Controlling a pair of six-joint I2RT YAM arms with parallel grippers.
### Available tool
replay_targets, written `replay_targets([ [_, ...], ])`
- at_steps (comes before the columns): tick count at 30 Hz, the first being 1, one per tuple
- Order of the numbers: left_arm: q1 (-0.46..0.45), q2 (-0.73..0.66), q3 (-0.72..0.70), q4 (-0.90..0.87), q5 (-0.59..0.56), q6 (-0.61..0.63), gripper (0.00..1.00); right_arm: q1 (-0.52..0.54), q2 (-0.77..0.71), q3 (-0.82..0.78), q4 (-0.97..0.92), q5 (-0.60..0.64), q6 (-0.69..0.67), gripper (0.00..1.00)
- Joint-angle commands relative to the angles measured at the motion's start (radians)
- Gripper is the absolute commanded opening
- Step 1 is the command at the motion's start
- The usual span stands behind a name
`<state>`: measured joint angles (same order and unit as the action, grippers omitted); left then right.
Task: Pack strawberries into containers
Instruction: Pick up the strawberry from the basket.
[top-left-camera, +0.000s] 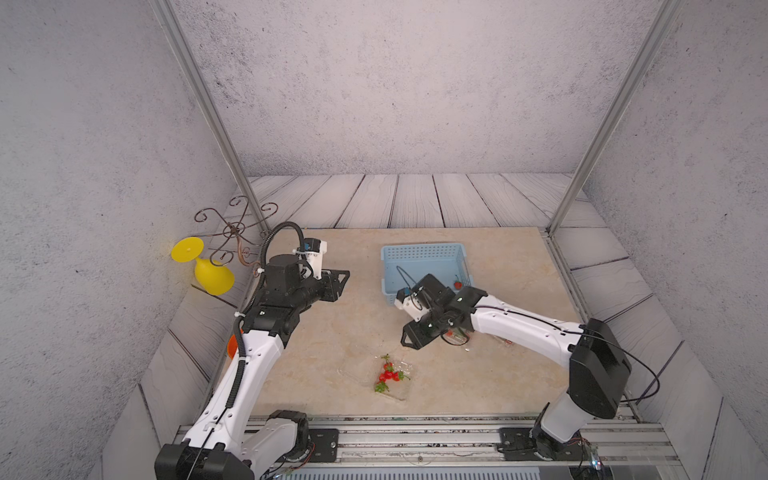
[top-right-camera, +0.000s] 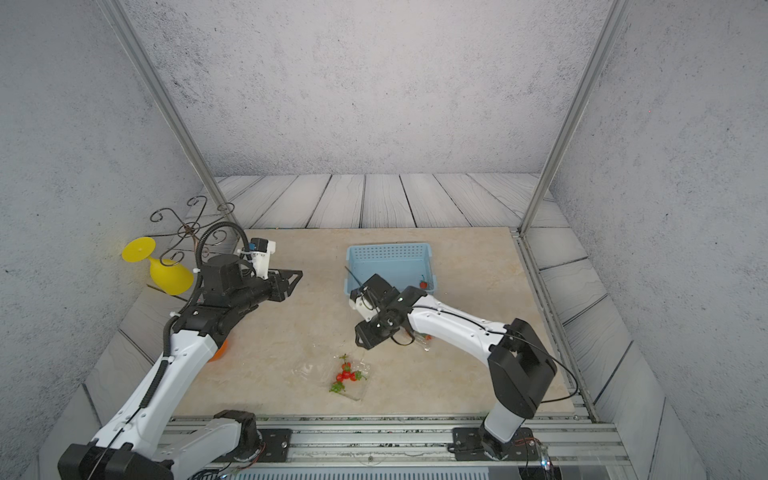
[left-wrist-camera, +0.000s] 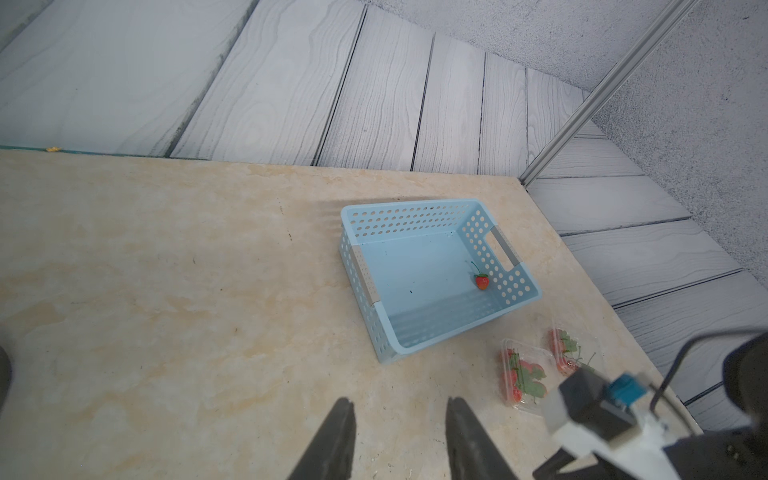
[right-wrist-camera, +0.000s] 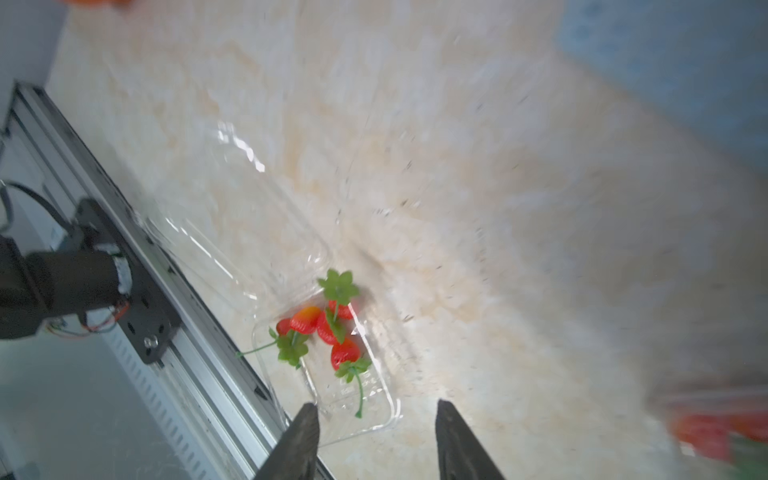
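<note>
Several red strawberries (top-left-camera: 390, 375) with green caps lie in an open clear container (right-wrist-camera: 365, 399) near the table's front middle; its lid (right-wrist-camera: 232, 232) lies flat beside it. My right gripper (right-wrist-camera: 377, 404) hovers open just beyond that container, holding nothing; in a top view it is here (top-left-camera: 409, 338). One lone strawberry (left-wrist-camera: 482, 281) sits in the light blue basket (left-wrist-camera: 415, 210). Two more clear containers (left-wrist-camera: 521, 374) (left-wrist-camera: 571, 349) with berries stand beside the basket, partly under my right arm. My left gripper (left-wrist-camera: 401, 401) stays open over bare table at the left, also seen from above (top-left-camera: 338, 280).
A yellow goblet (top-left-camera: 208, 270) lies on its side by a wire stand (top-left-camera: 235, 228) at the far left. An orange bowl (top-left-camera: 232, 347) peeks out from behind my left arm. A metal rail (top-left-camera: 415, 432) runs along the front edge.
</note>
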<state>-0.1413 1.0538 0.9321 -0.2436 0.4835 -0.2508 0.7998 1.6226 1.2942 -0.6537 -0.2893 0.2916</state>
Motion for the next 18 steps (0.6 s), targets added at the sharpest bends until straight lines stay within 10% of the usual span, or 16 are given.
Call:
replay_targets([
  [1, 0.008, -0.002, -0.007, 0.007, 0.003, 0.004, 0.40, -0.113, -0.015, 0.072, -0.071, 0.069, 0.000, 0.49],
  [10, 0.011, 0.005, -0.005, 0.006, 0.002, 0.005, 0.40, -0.285, 0.311, 0.418, -0.302, 0.453, -0.027, 0.55],
  [18, 0.013, 0.000, -0.005, 0.003, 0.000, 0.006, 0.40, -0.343, 0.556, 0.561, -0.341, 0.523, -0.011, 0.56],
])
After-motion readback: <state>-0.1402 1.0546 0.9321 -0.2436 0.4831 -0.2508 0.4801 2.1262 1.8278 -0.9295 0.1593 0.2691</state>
